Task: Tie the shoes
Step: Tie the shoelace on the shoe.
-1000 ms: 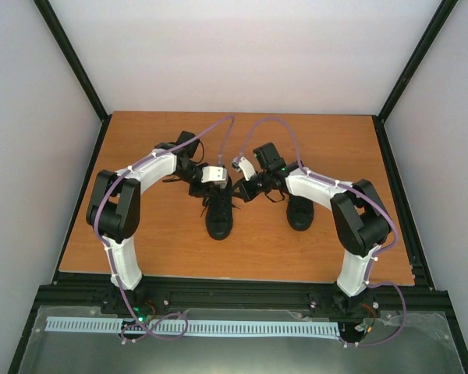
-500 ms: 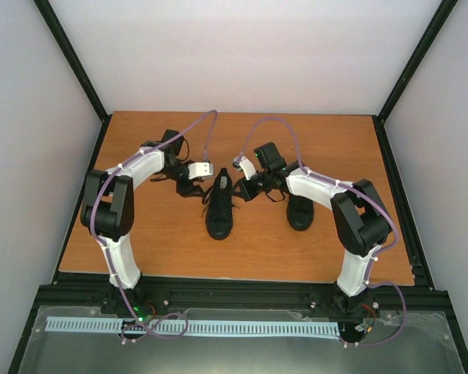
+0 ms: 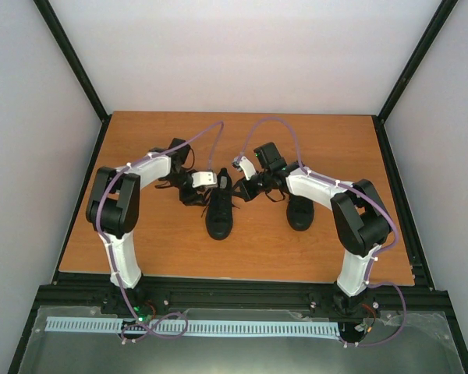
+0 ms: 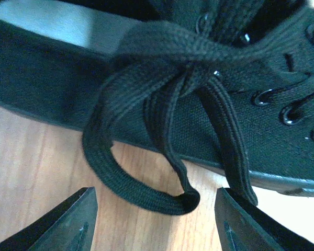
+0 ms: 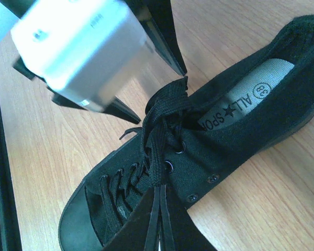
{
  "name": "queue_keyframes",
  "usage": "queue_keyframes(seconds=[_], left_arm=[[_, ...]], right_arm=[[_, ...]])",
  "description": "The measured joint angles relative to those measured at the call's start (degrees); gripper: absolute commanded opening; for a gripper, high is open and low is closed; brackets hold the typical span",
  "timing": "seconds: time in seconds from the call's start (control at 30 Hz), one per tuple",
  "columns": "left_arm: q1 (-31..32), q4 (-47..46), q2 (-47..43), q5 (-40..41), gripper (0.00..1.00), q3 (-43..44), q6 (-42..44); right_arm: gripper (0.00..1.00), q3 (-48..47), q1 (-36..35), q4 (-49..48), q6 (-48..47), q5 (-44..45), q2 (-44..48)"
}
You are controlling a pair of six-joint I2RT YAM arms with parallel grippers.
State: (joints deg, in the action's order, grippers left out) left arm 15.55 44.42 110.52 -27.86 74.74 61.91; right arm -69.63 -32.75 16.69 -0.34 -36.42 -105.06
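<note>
A black canvas shoe lies side-on across the view, its eyelets at the right. From a crossing near the tongue the lace hangs over the shoe's side, with one loop drooping down to the wooden bench. The left hand is spread wide below it, its dark fingers touching nothing.
</note>
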Motion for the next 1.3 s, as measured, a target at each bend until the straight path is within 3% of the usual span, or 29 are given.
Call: queue_keyframes(seconds=[0.23, 0.3, 0.43, 0.53, 1.2, 1.3], left_arm=[[1.4, -0.8, 1.9, 1.9, 0.61, -0.5, 0.0], [1.6, -1.4, 1.9, 2.2, 0.49, -0.7, -0.2], [1.7, -2.7, 1.9, 2.9, 0.15, -1.7, -0.4], [1.8, -3.1, 1.9, 3.0, 0.03, -2.1, -0.7], [-3.3, -2.4, 1.7, 3.6, 0.01, -2.1, -1.0], [-3.5, -2.4, 1.7, 3.9, 0.13, -2.1, -1.0]], right_arm=[[0.03, 0.0, 0.0, 0.0, 0.0, 0.0, 0.0], [0.03, 0.0, 0.0, 0.0, 0.0, 0.0, 0.0], [0.03, 0.0, 0.0, 0.0, 0.0, 0.0, 0.0], [0.03, 0.0, 0.0, 0.0, 0.0, 0.0, 0.0], [0.03, 8.6, 2.6, -1.4, 2.8, 3.9, 2.5], [0.03, 9.4, 3.2, -2.0, 3.4, 4.2, 3.3]])
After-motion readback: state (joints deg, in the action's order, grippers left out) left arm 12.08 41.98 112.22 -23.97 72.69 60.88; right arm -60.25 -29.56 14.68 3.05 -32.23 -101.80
